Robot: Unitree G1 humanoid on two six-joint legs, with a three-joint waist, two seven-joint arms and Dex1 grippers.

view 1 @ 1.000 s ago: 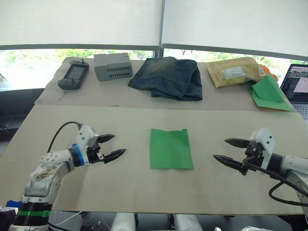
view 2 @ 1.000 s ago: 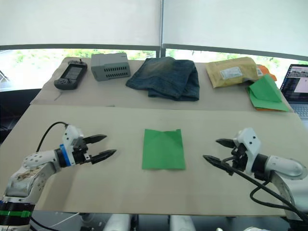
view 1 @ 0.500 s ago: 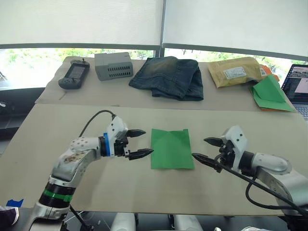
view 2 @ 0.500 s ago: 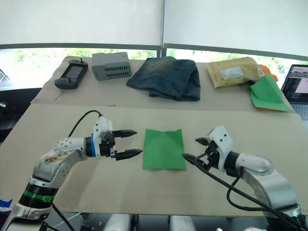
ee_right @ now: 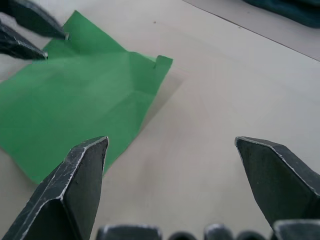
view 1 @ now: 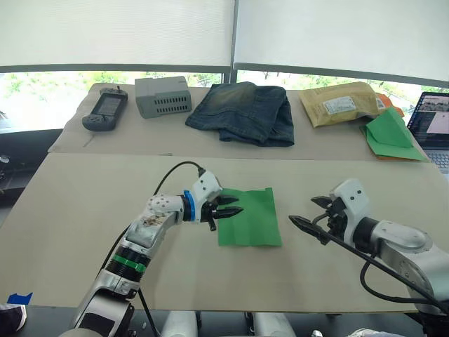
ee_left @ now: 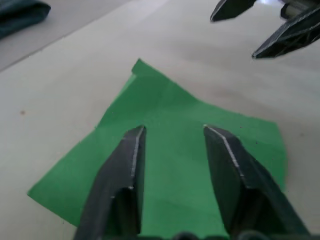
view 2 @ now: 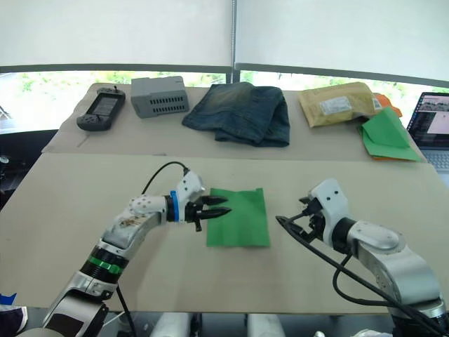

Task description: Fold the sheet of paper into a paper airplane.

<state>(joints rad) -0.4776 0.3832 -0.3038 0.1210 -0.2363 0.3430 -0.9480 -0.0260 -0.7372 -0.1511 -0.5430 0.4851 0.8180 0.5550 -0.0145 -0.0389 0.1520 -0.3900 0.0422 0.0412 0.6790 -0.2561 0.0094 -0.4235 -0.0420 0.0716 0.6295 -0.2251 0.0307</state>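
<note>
The sheet of paper (view 1: 251, 217) lies flat on the tan table (view 1: 105, 189), bright green and squarish, with faint creases. My left gripper (view 1: 237, 205) hovers over the sheet's left edge. Its fingers stand a narrow gap apart, and in the left wrist view the paper (ee_left: 155, 95) shows between them under my left gripper (ee_left: 173, 128). My right gripper (view 1: 303, 210) is wide open just right of the sheet, apart from it. The right wrist view looks along my right gripper (ee_right: 171, 141) at the paper (ee_right: 75, 95) and bare table.
Along the back lie a handheld device (view 1: 102, 112), a grey box (view 1: 163, 96), folded jeans (view 1: 245, 112), a yellow padded envelope (view 1: 340, 104), a bigger green triangular paper with an orange edge (view 1: 389, 137) and a laptop (view 1: 431, 126).
My left arm has swung right from the table's left side to the sheet's left edge, and its fingers have narrowed. My right gripper has come in closer to the sheet's right side.
</note>
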